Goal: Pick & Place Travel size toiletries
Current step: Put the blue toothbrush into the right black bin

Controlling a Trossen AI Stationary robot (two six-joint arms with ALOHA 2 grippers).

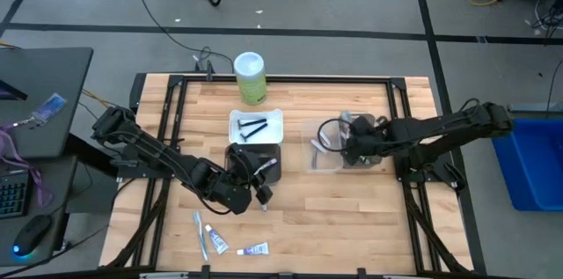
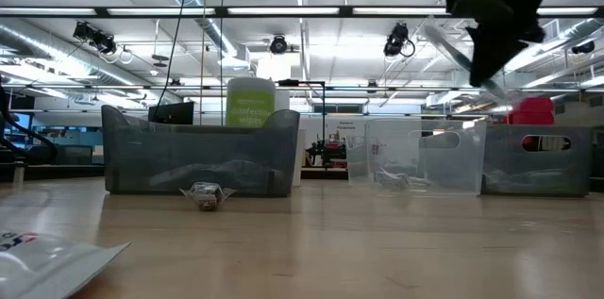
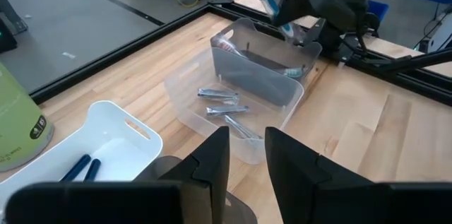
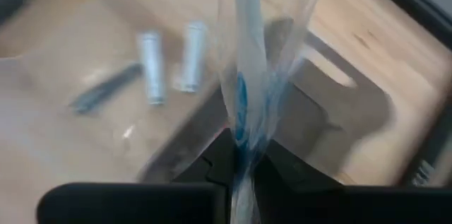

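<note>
My right gripper (image 4: 244,157) is shut on a toothbrush in a clear wrapper (image 4: 244,75) and hangs above the grey tray beside the clear tray (image 1: 318,157), which holds silvery tubes (image 3: 219,95). My left gripper (image 3: 247,153) is open and touches nothing. It hovers near the dark grey tray (image 1: 255,160) in the high view. Dark razors (image 1: 252,127) lie in the white tray (image 1: 274,119). Two toothpaste tubes (image 1: 216,241) and a slim toothbrush (image 1: 201,231) lie flat on the table near its near edge. My right gripper pinches the wrapped toothbrush between its two fingers at one end (image 4: 244,136). The rest of it, blue inside the clear wrapper, sticks out past the fingertips. It is lifted clear above the grey tray beside the clear tray, and it slants in the low view (image 2: 451,46).
A tall green-and-white canister (image 1: 250,77) stands at the far edge behind the white tray. A second grey tray (image 3: 272,65) sits beside the clear tray, under my right arm. A small crumpled item (image 2: 206,195) lies before the grey tray. Bare wood lies between the trays and the near edge.
</note>
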